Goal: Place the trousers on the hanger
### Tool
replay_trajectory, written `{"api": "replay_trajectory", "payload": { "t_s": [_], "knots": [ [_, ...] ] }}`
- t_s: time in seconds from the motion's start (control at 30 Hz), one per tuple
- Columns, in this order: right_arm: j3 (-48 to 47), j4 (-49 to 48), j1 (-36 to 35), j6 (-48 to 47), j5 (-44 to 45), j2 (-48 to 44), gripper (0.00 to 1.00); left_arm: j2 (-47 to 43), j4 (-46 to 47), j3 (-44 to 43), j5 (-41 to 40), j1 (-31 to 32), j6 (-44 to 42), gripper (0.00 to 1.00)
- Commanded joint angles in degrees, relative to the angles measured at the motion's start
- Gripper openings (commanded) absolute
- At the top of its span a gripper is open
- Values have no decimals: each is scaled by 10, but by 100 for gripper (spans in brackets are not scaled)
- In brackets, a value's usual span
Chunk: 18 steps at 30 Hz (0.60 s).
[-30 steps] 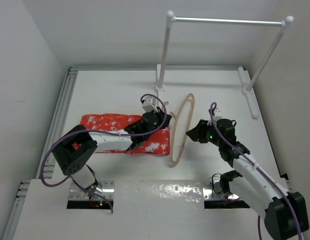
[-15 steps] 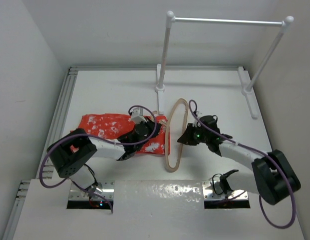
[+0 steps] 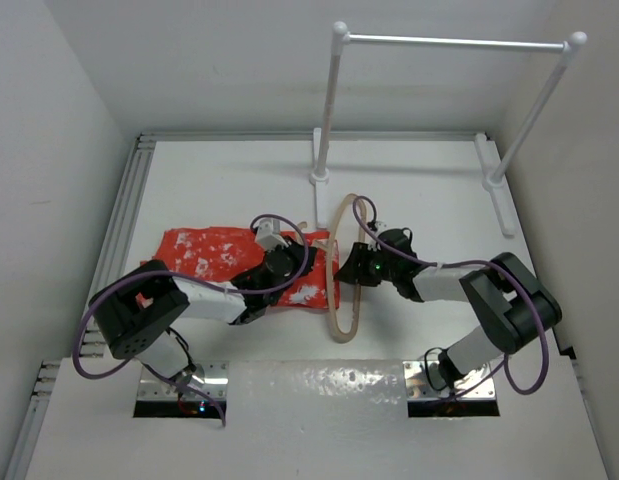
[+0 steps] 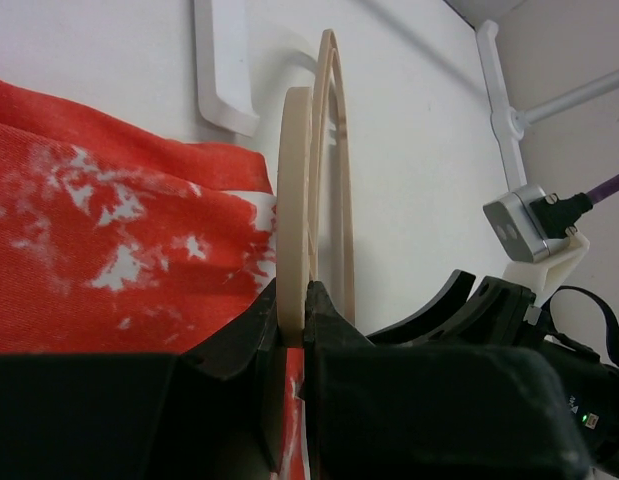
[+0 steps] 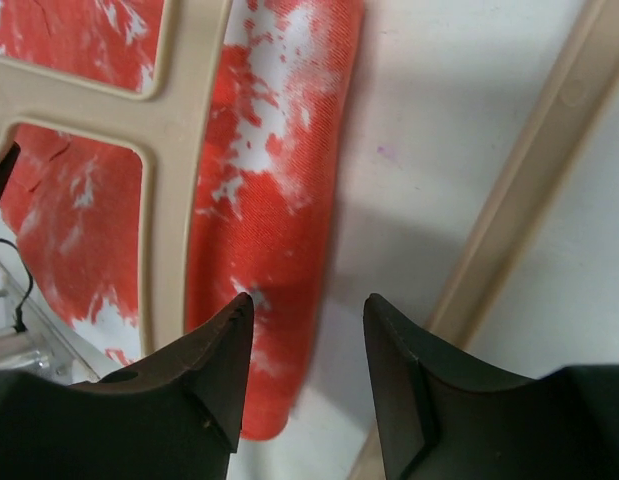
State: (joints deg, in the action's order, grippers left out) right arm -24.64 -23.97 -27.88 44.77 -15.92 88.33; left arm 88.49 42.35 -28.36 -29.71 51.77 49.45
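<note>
Right jaws apart, now nearer hanger (image 4: 294,200)

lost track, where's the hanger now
Top view, mid-table: the hanger stands on edge in the left gripper, trousers to its left, right gripper to its right.

Trousers (image 3: 204,250) partly under L arm

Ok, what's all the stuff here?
red-orange fabric trousers with white blotches: one, red-orange, flat on the table, left.
thin pale tan plastic hanger: one, tan, on edge at the trousers' right end.
white metal rail on posts: one, white, far side.
white table: one, white, under everything.
left arm: one, black-and-white, jaws shut on the hanger.
right arm: one, black-and-white, jaws open beside the hanger.
</note>
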Motion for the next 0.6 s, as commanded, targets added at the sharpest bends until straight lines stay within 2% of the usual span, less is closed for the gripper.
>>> {"api": "replay_trajectory", "payload": {
  "t_s": [0.0,0.17,0.33,0.43,0.47,0.57],
  "knots": [
    [-2,-51,2,15,-4,12,48,-9,1,5,-23,2,-23,0],
    [-6,-58,1,27,-12,21,51,-2,5,11,-25,2,-22,0],
    [-2,-96,1,53,-29,63,50,-5,-2,14,-30,2,-23,0],
    [-2,-139,1,80,-44,85,42,-13,-5,18,-38,2,-23,0],
    [-4,-144,1,85,-49,93,35,-15,-4,21,-39,2,-23,0],
    [-11,-149,-3,92,-57,99,26,-23,-11,22,-42,2,-27,0]
  ]
}}
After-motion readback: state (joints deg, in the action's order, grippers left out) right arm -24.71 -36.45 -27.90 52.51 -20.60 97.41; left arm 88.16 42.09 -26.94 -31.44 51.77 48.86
